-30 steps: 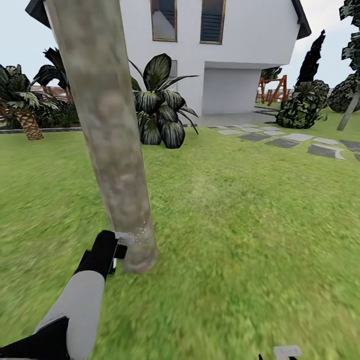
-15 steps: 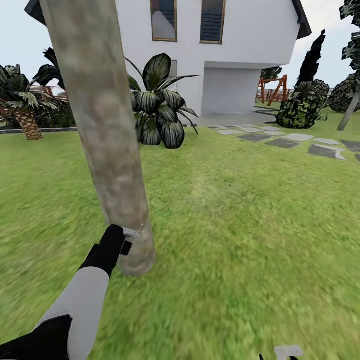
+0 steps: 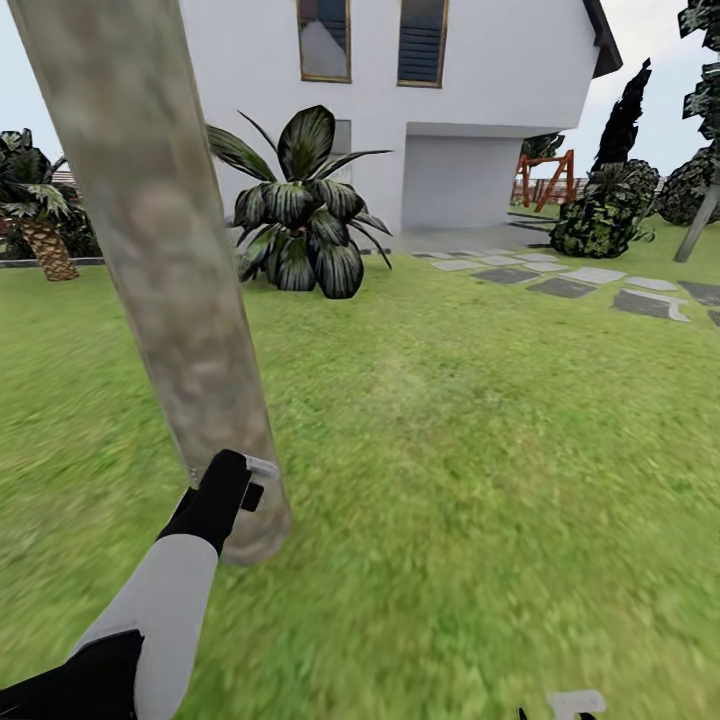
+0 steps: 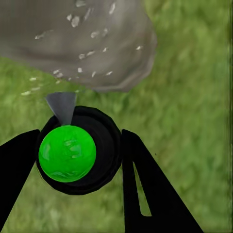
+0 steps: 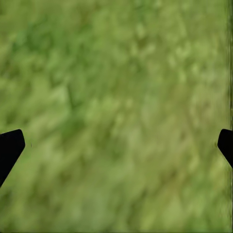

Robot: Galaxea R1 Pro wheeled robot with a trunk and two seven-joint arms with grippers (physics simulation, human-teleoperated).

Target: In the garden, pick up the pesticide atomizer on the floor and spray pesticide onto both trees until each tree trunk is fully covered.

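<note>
Evidently light and rigid, the small black round pesticide atomizer (image 4: 77,150) sat clamped around its body between the left gripper (image 4: 73,160)'s fingers, nozzle near the mottled grey-brown tree trunk (image 3: 165,270); the right gripper (image 5: 116,145) hung spread apart.

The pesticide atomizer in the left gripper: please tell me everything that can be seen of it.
The pesticide atomizer is a round, black bottle body seen from above, with a glossy bright green ball on top and a grey nozzle that points at the base of the mottled grey-brown tree trunk. It sits between the two black fingers of the left gripper, which is shut on it. Pale droplets speckle the trunk in front of the nozzle. Green grass lies below.
</note>
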